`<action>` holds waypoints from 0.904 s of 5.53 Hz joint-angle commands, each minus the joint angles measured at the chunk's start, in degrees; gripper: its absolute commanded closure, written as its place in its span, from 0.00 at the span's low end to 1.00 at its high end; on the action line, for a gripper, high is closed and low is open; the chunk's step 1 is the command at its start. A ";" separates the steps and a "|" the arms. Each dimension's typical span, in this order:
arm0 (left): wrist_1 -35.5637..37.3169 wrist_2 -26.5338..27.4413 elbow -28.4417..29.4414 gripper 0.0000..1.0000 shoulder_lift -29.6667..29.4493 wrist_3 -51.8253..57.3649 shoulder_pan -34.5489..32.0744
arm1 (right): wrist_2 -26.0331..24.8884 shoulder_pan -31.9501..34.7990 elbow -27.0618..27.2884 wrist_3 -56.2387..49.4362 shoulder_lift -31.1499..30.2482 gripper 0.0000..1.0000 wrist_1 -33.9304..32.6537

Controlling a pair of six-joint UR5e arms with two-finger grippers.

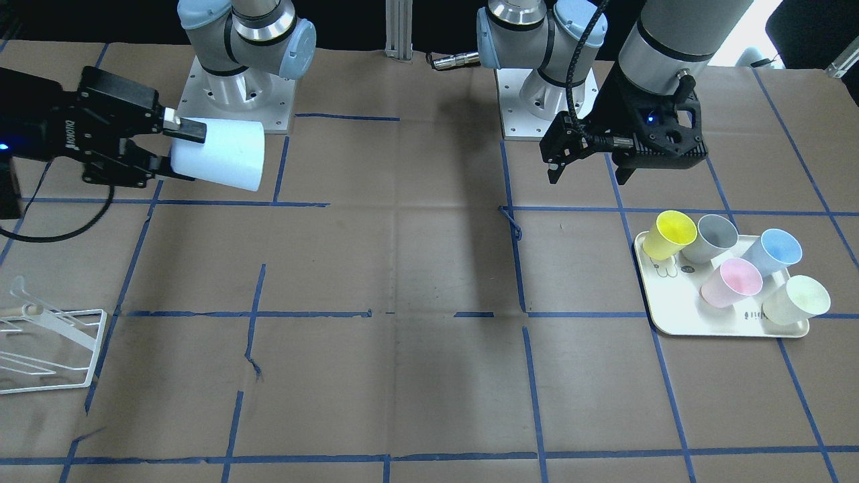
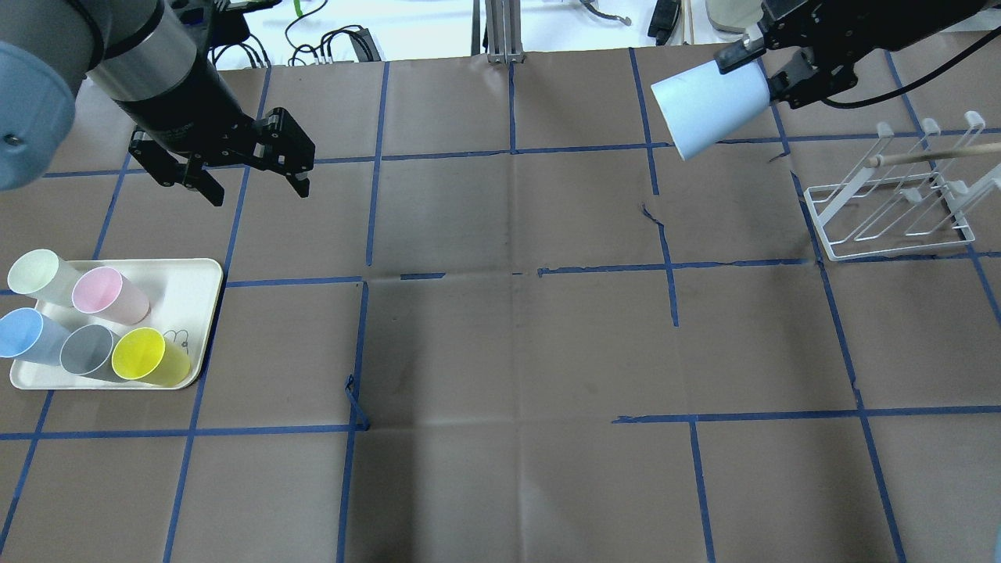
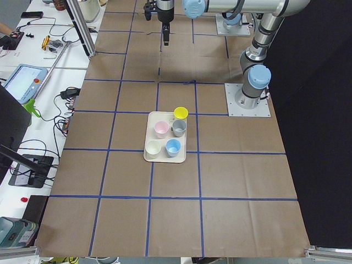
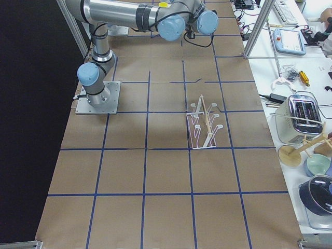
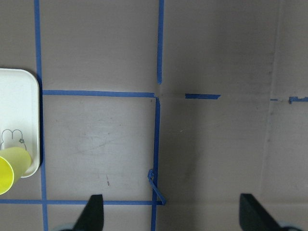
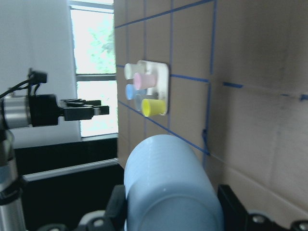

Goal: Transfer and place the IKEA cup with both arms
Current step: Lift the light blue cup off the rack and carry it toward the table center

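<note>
Over the brown-paper worktop (image 2: 508,352), just beyond the white wire rack (image 2: 891,215), the right tool (image 2: 760,72) is clamped on the narrow end of the pale-blue IKEA cup (image 2: 708,105), held sideways. The left tool (image 2: 256,186), far from the rack, hangs spread and empty. The cup is probably light, stiff and slick, so grip across its wall.

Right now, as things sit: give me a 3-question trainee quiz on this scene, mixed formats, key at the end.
1. True or false: the right gripper holds a pale-blue cup sideways, off the table.
2. How many cups stand on the tray? A) three B) five C) six
3. Fill in: the left gripper is ____ and holds nothing.

Key: 1 true; 2 B; 3 open.
</note>
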 commanded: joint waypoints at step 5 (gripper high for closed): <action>-29.86 -31.15 -2.03 0.01 0.45 26.45 14.43 | 22.09 11.91 19.94 -15.63 -1.44 0.46 3.87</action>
